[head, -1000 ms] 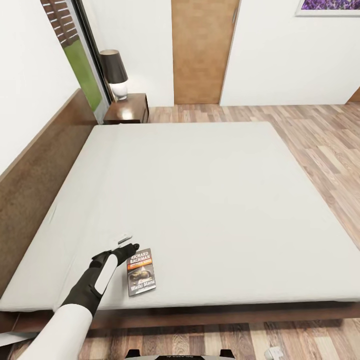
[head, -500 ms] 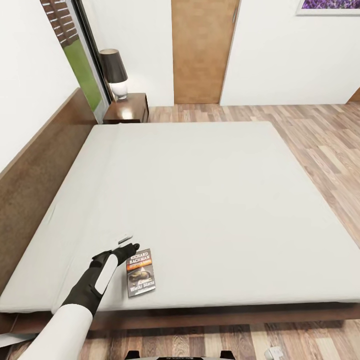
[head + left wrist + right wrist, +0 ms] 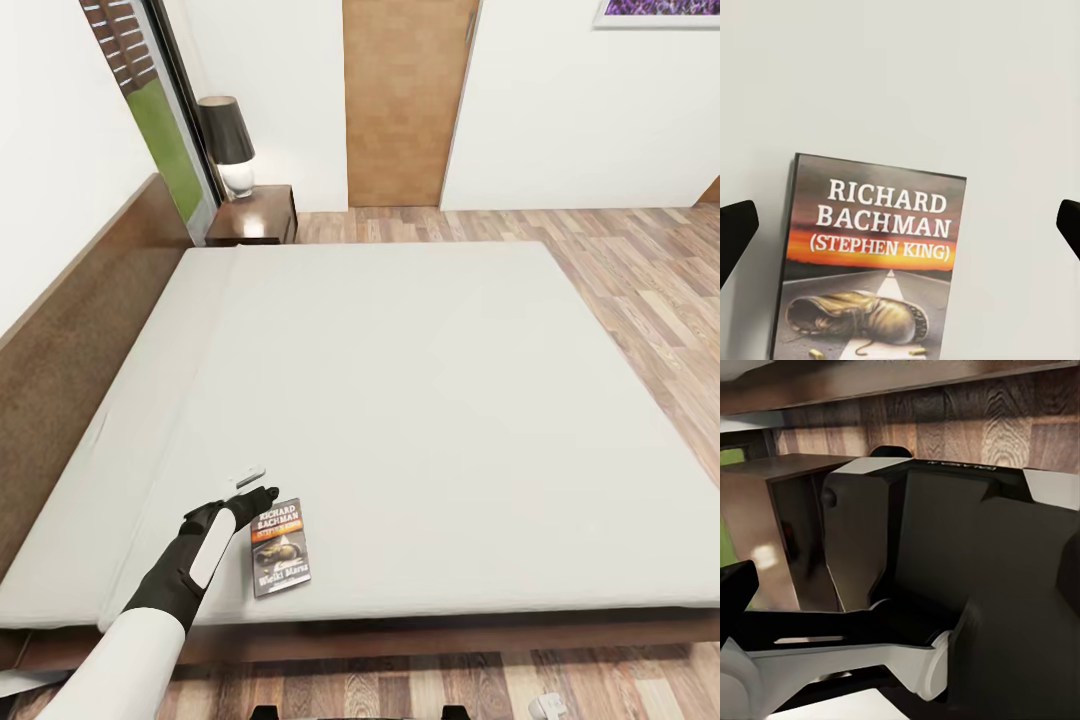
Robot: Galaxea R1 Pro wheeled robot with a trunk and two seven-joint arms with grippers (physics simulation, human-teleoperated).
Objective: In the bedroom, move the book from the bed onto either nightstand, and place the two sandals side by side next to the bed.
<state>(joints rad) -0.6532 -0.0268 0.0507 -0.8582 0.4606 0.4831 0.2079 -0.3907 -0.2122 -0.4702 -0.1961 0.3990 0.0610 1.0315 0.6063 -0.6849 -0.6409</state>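
In the head view, a wood floor, white walls and a brown door are seen around the bed; the nightstand with its lamp stands at the far corner. The book lies flat near the bed's near edge, just beside the left gripper. In the left wrist view, the book is framed between wide-spread fingertips, ungrasped. In the right wrist view, robot body panels are shown; the right pincer's state cannot be told.
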